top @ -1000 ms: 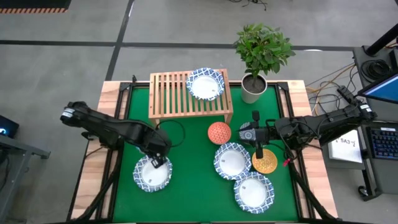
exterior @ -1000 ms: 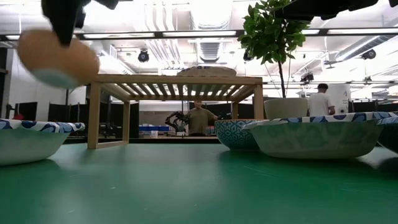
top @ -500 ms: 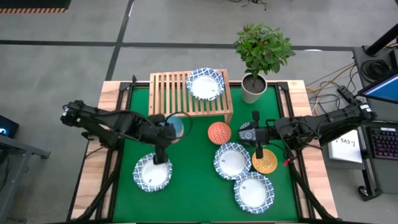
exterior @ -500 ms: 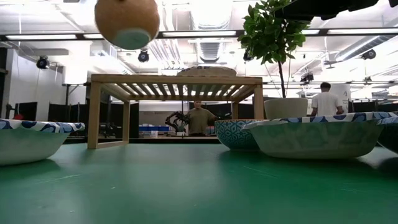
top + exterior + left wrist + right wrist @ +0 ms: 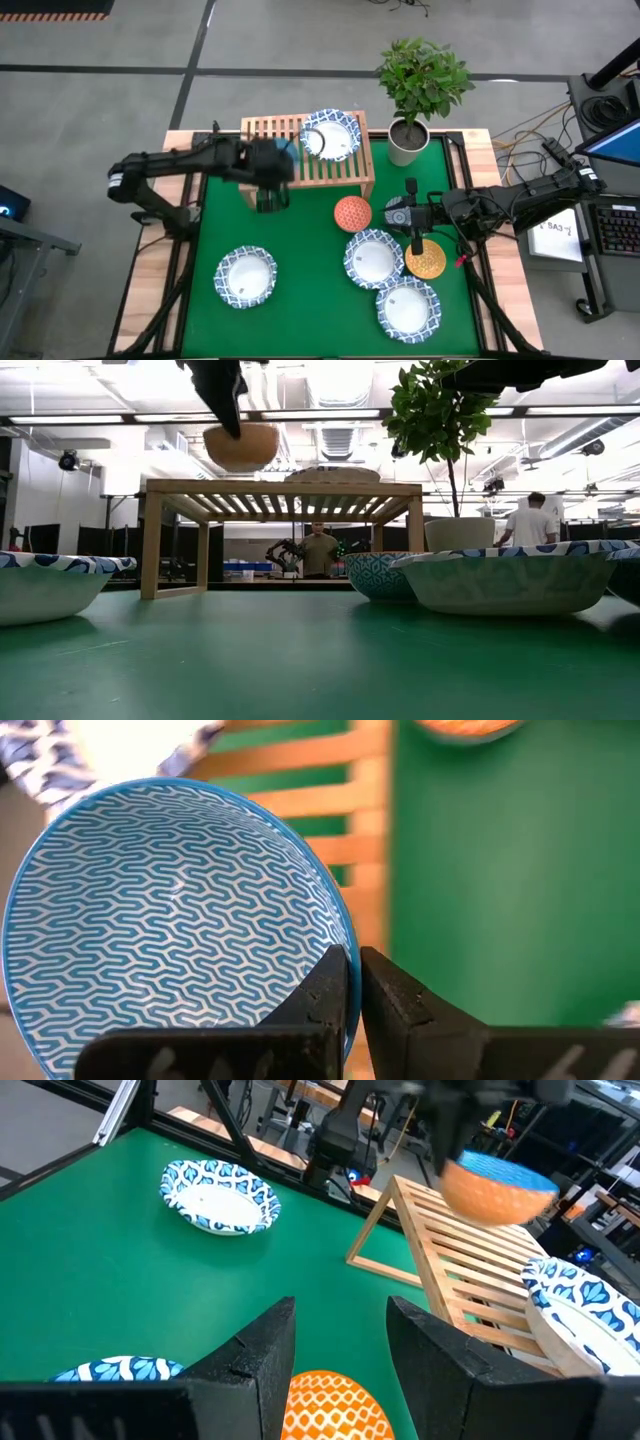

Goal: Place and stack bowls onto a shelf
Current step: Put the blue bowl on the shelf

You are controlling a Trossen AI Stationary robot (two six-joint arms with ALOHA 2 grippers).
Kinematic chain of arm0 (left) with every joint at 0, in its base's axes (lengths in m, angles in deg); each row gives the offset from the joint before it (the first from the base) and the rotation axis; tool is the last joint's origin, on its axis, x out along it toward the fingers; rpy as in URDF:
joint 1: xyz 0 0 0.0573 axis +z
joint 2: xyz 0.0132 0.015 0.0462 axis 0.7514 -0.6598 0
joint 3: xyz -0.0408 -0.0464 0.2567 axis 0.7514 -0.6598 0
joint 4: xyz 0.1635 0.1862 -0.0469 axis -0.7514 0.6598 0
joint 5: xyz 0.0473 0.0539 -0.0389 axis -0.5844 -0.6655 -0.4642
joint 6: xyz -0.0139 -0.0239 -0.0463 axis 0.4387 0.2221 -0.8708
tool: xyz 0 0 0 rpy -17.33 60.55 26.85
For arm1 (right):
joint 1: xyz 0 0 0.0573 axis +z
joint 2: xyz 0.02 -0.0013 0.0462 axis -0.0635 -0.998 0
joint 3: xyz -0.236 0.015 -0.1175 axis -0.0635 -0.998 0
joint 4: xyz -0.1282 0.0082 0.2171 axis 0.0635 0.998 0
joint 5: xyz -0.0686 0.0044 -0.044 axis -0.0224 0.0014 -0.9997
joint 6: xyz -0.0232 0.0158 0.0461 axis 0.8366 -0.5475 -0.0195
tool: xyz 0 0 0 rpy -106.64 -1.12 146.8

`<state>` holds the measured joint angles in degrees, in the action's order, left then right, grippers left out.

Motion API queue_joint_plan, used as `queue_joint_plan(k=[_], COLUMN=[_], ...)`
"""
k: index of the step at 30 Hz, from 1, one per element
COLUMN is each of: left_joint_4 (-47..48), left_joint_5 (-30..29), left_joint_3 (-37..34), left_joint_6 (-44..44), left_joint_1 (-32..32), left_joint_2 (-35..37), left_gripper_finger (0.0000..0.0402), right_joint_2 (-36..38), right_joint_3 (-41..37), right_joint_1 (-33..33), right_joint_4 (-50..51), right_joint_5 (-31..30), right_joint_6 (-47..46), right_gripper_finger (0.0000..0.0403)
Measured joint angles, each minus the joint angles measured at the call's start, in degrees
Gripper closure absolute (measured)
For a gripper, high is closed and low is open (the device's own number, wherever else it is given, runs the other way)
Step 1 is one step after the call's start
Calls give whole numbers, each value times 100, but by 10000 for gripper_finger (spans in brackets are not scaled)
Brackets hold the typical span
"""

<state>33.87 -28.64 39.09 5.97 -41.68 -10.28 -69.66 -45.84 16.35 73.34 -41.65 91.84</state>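
My left gripper (image 5: pixel 352 965) is shut on a small bowl (image 5: pixel 170 920), light blue patterned inside and orange-tan outside. It holds the bowl above the left part of the light-wood shelf (image 5: pixel 270 135), also seen in the low view as the bowl (image 5: pixel 240 448) over the shelf (image 5: pixel 285 488). A white blue-rimmed bowl (image 5: pixel 330 133) sits on the shelf's right part. Three more white bowls (image 5: pixel 246 277) (image 5: pixel 374 258) (image 5: pixel 408 309) rest on the green mat. My right gripper (image 5: pixel 340 1345) is open, hovering over the blue-grey patterned bowl, beside the orange-red bowl (image 5: pixel 352 213). My left gripper pinches the small bowl's rim (image 5: pixel 347 945), one finger (image 5: pixel 325 995) inside the bowl and the other (image 5: pixel 400 1010) outside. The fingers come from above, pointing down. The bowl is lifted clear, opening upward, over the shelf's slats.
A potted plant in a white pot (image 5: pixel 408 140) stands at the shelf's right end. The green mat (image 5: pixel 300 230) between the shelf and the near-left white bowl is bare. People stand in the room beyond the table in the low view.
My left gripper has carried the small bowl up from above the near-left white bowl, toward the table's far edge and slightly right, to above the shelf's left part. The bowl stayed in the hold. The right arm kept still.
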Motion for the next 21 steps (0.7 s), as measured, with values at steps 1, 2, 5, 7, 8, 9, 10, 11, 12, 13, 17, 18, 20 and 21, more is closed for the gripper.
queue_joint_plan(k=[1, 2, 5, 7, 8, 9, 10, 11, 12, 13, 17, 18, 20, 21], left_joint_4=[0, -1, -16, -35, -47, -71, -99, -120, -130, -155, -178, -190, -231, -261], left_joint_5=[2, 2, 7, 55, 119, 175, 264, 367, 448, 472, 519, 507, 501, 507], left_joint_3=[0, 0, 0, 0, 0, 0, 0, 0, 0, 2, 17, 17, 13, 8], left_joint_6=[156, 297, 618, 800, 897, 978, 1053, 1105, 1143, 1188, 1337, 1363, 1354, 1337], left_joint_1=[163, 319, 764, 1022, 1144, 1257, 1363, 1450, 1532, 1613, 1751, 1755, 1755, 1757], left_joint_2=[-22, -50, -152, -224, -263, -296, -334, -378, -409, -432, -510, -513, -508, -503], left_gripper_finger=[399, 399, 399, 399, 399, 399, 400, 400, 400, 400, 399, 398, 391, 385], right_joint_2=[0, 0, 0, 0, 0, 0, 0, 0, 0, -2, -2, -2, -2, -2], right_joint_3=[0, 0, 0, 0, 0, 0, 0, 0, 0, 0, 0, 0, 0, 0], right_joint_1=[0, 0, 0, 0, 0, 0, 0, 0, 0, 0, 0, 0, 0, 0], right_joint_4=[-1, 2, 2, 0, 2, 4, 2, 4, 2, 4, 17, 19, 73, 98], right_joint_5=[0, 0, -1, -2, -2, -2, -4, -4, -6, -9, -49, -78, -149, -151], right_joint_6=[0, 0, 0, 0, 0, 2, 4, 2, 1, 2, 7, 7, 2, 2], right_gripper_finger=[255, 255, 255, 255, 255, 255, 255, 255, 255, 255, 255, 255, 255, 255])
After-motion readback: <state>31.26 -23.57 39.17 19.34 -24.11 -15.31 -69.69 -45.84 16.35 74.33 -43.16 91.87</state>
